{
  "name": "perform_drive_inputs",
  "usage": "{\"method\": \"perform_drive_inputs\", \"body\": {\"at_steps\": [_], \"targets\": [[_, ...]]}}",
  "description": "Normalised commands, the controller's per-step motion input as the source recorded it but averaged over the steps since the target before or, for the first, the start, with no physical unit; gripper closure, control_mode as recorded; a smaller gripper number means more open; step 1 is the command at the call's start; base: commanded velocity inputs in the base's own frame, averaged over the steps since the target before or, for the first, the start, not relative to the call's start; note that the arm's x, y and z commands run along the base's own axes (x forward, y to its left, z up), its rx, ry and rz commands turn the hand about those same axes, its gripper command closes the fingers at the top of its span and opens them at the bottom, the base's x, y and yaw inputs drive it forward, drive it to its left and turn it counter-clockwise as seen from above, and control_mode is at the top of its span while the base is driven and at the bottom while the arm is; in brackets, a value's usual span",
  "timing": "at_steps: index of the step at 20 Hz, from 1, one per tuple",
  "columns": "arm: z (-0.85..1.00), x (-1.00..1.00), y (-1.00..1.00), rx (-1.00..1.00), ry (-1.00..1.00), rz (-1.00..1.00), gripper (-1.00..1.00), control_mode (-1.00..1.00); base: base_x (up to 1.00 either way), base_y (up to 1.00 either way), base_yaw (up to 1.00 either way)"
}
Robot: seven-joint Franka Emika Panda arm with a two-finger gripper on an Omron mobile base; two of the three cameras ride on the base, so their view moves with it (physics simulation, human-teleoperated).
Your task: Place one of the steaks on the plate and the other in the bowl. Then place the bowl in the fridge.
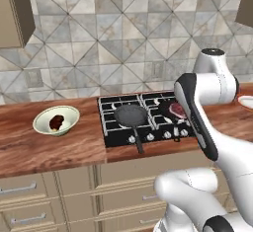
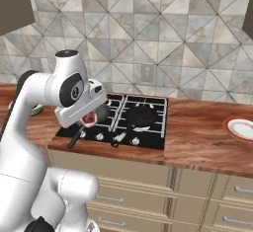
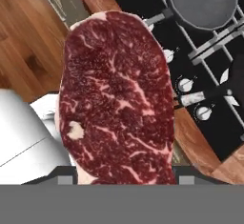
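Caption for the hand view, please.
Gripper holds a marbled red steak close to the camera, above the black stovetop and wooden counter.

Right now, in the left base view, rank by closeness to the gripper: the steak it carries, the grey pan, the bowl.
1. held steak, in the gripper, above the stove
2. grey pan, on the stove, to the left
3. bowl, far left on the counter

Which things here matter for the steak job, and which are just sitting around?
Job:
- steak in the gripper
- second steak, already in the bowl
- plate on the counter
- gripper

Lying about:
- frying pan on the stove
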Motion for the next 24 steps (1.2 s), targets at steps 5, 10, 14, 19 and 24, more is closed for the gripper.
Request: {"method": "perform_drive_inputs", "body": {"at_steps": [5,10,14,19,24], "targets": [[0.00,0.00,0.00,0.00,0.00,0.00,1.00,1.00,-0.67,-1.00,0.00],[0.00,0.00,0.00,0.00,0.00,0.00,1.00,1.00,-0.02,-1.00,0.00],[0.00,0.00,0.00,0.00,0.00,0.00,1.00,1.00,0.26,-1.00,0.04],[0.00,0.00,0.00,0.00,0.00,0.00,1.00,1.00,0.55,-0.85,0.05],[0.00,0.00,0.00,0.00,0.00,0.00,1.00,1.00,0.99,-0.40,0.00]]}}
